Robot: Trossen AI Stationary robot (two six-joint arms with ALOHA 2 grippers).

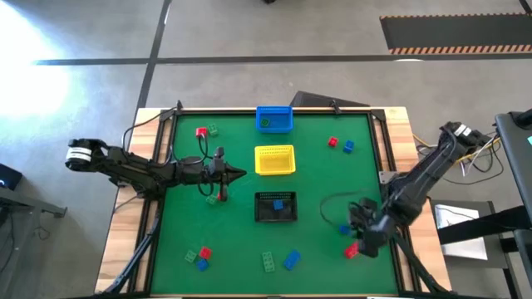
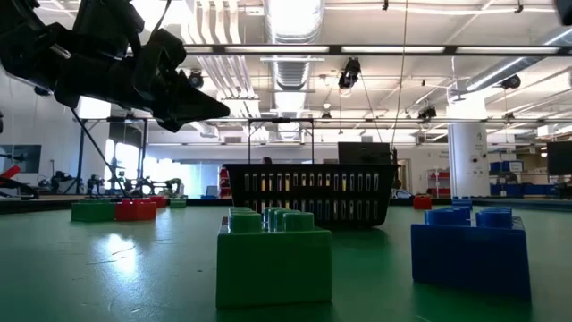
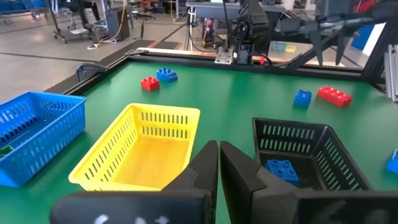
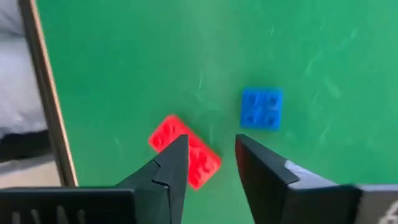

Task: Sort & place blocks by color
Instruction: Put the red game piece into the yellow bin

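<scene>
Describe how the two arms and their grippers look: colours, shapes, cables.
Both arms are dark, jointed links. The left arm has a white band near its base and black cables alongside. The right arm trails coloured wires near its base. Left gripper and right gripper have black, wedge-shaped tapering fingers.

Red brick (image 4: 184, 151): one end hidden behind a finger of the right gripper (image 4: 211, 152), which hangs over it, fingers spread.
Blue basket (image 3: 34, 134): cut off by the frame edge, off to one side of the left gripper (image 3: 218, 163); the green item inside is too small to identify.
Black basket (image 3: 308, 152): its near wall sits behind the left gripper's closed fingers; the blue brick inside (image 3: 281, 170) shows only in part.
Green brick in blue basket (image 1: 265, 123): seen from above as a mere speck.
Blue brick at table level (image 2: 471, 248): far side not visible.
Left arm (image 2: 107, 63): cropped by the top edge in the low view, dark silhouette only.
</scene>
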